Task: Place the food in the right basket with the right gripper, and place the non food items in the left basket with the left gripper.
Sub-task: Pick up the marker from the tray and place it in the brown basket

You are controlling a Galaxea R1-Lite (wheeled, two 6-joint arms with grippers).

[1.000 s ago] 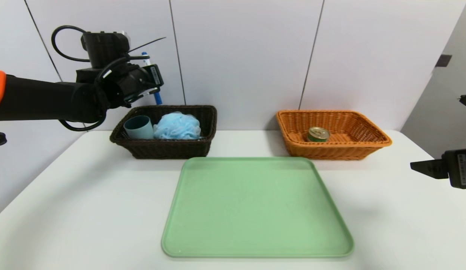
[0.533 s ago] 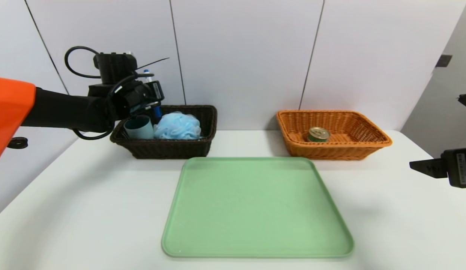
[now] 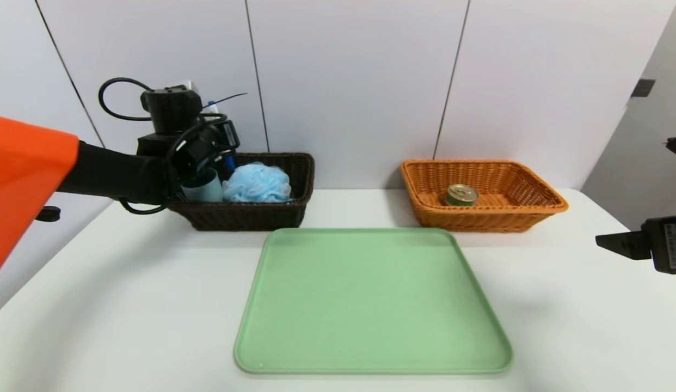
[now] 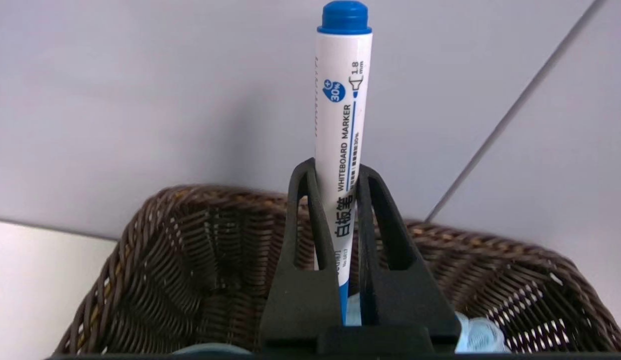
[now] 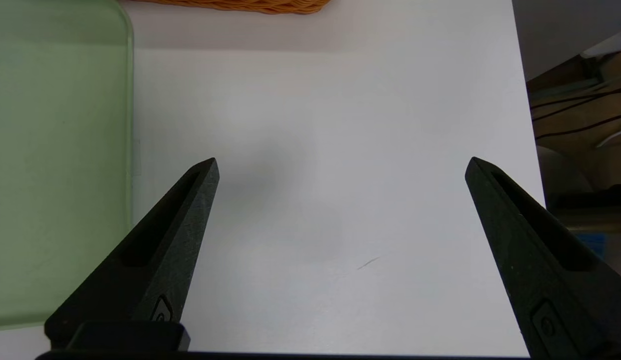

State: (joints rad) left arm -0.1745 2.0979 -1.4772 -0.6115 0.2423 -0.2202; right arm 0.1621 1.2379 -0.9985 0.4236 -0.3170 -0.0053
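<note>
Lower now over the dark basket (image 3: 251, 216), the left gripper (image 4: 337, 187) pinches the marker (image 4: 343, 110) upright between its fingers, cup (image 3: 207, 190) and bath puff (image 3: 257, 183) beneath them, so only its release seems left.

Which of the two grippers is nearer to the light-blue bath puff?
The left gripper: it holds the marker over the dark basket, beside the bath puff. The right gripper is parked beyond the orange basket.

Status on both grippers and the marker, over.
Left gripper: shut on marker, over dark basket. Right gripper: open, parked beyond tray, at right. Nothing seen blocking the marker.
</note>
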